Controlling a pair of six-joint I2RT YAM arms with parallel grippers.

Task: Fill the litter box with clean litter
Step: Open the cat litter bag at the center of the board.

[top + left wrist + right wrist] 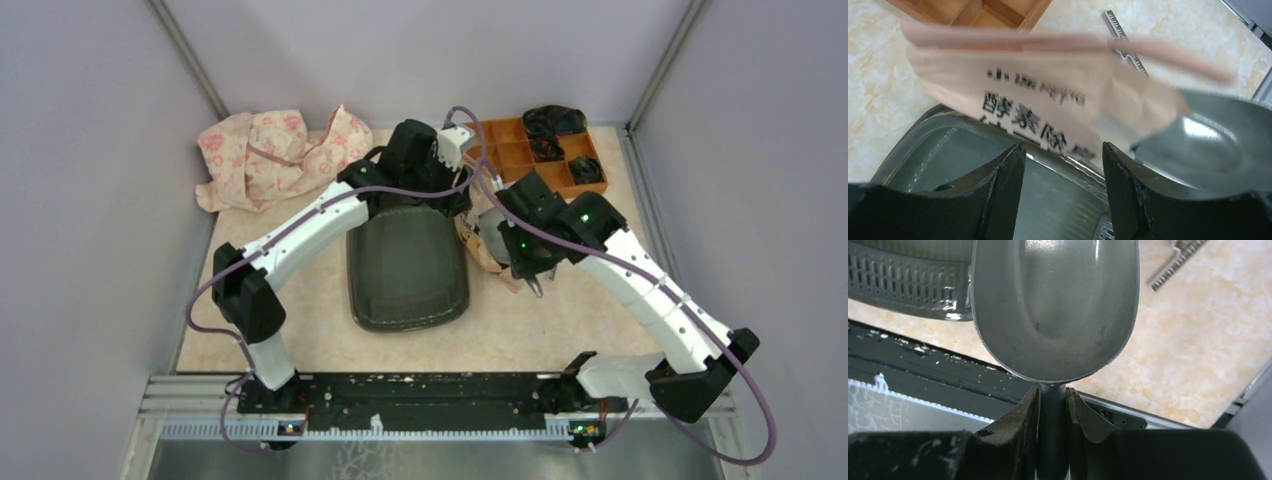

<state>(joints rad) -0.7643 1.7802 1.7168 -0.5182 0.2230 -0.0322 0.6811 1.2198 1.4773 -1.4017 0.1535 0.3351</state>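
The litter box (408, 268) is a dark shallow tray in the middle of the table; no light-green litter shows in it or anywhere else. My left gripper (455, 195) hangs over the tray's far right corner; in the left wrist view it (1063, 147) is open and empty above the tray (948, 145). A blurred peach-pink printed bag (1048, 100) lies just beyond its tips. My right gripper (1052, 390) is shut on the handle of a grey metal scoop (1055, 310), whose bowl is empty. The scoop (492, 235) hangs right of the tray, beside the bag (478, 252).
An orange compartmented organiser (520, 150) with dark items stands at the back right. A pink patterned cloth (270, 155) lies at the back left. A metal toothed strip (1178, 262) lies on the table to the right. Walls close in on both sides.
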